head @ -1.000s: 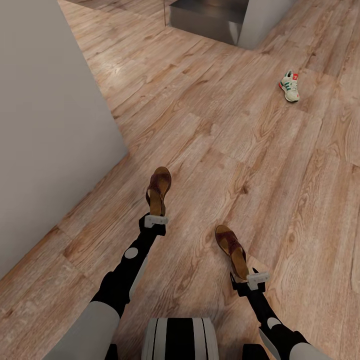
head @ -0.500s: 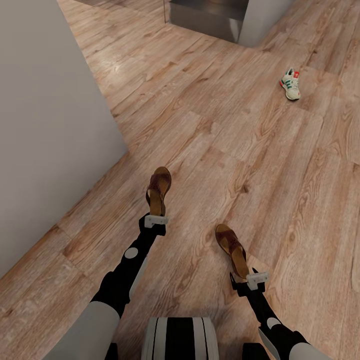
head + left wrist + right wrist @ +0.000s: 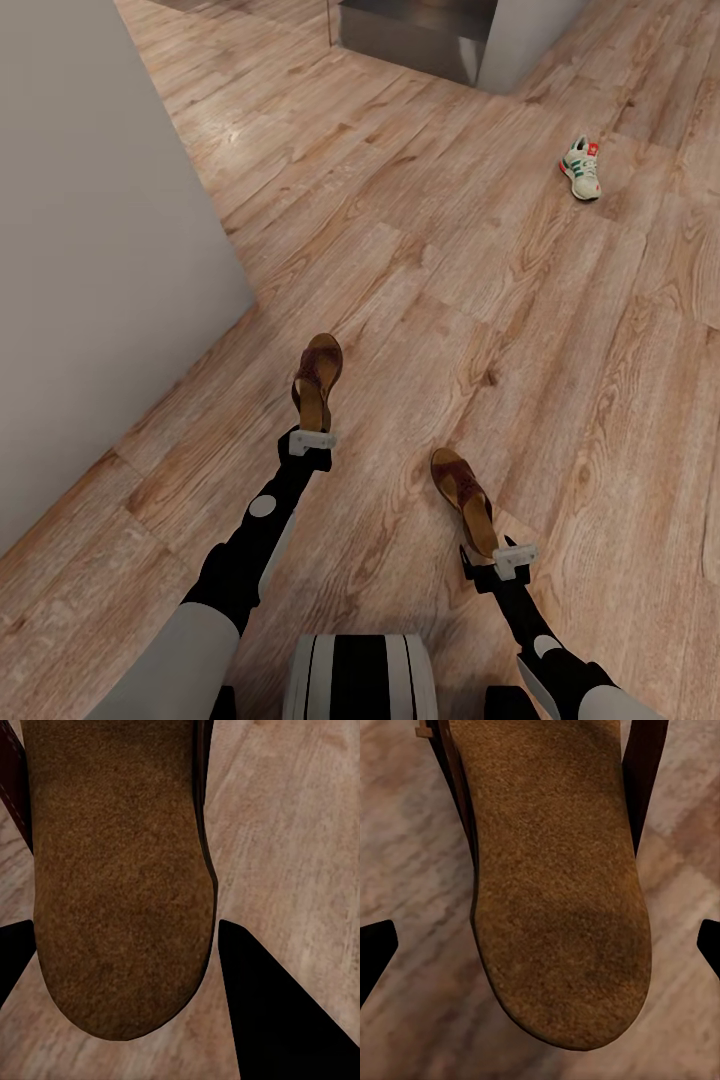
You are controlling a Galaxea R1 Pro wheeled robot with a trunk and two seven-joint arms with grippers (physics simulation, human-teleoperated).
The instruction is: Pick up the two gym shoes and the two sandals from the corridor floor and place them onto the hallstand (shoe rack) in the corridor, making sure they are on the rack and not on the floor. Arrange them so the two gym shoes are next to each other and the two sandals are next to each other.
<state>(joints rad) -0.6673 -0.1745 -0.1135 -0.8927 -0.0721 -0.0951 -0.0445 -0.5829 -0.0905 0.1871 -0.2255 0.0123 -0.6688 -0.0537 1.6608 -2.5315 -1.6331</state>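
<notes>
My left gripper (image 3: 313,418) is shut on the heel end of a brown sandal (image 3: 318,378), held out over the corridor floor (image 3: 420,300). In the left wrist view its tan suede sole (image 3: 120,870) sits between the black fingers (image 3: 277,1012). My right gripper (image 3: 487,540) is open around the other sandal (image 3: 463,492). The right wrist view shows that sole (image 3: 559,885) between the fingertips (image 3: 375,949). One gym shoe (image 3: 581,168), cream with green stripes and red heel, lies on the floor far ahead to the right. The hallstand is out of view.
A grey wall (image 3: 90,250) fills the left side, its corner ending near the left arm. A dark grey unit (image 3: 415,30) beside a white pillar (image 3: 525,40) stands at the far end. Wood floor stretches ahead and to the right.
The head view shifted very slightly a second ago, then held still. Both arms keep the same pose.
</notes>
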